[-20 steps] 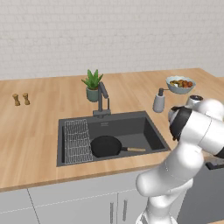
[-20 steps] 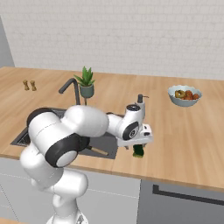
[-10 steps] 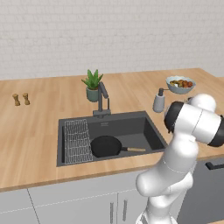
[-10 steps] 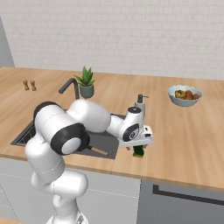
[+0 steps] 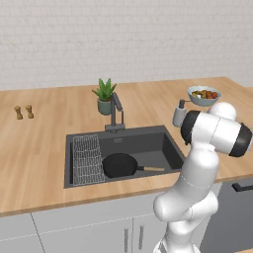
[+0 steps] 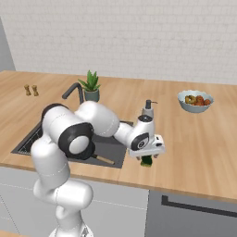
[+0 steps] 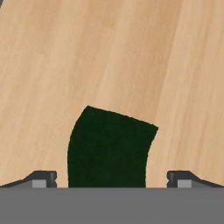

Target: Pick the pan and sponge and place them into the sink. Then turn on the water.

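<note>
While the pan [image 5: 119, 164] lies in the sink [image 5: 148, 143], the fingers [image 7: 43, 178] stand spread apart, flanking the sponge [image 7: 109, 146]. On the worktop [image 6: 199, 139], the sponge sits at the sink's 3 o'clock.

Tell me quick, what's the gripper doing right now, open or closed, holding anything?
Gripper: open, fingertips wide apart on either side of the sponge, not yet closed on it; the sponge lies on the counter.

No readable text, labels, brands, numbers or signs anywhere: none on soap dispenser [image 6: 147, 109], fruit bowl [image 6: 196, 101], sponge [image 7: 109, 148], table [image 6: 203, 139] or wall.
</note>
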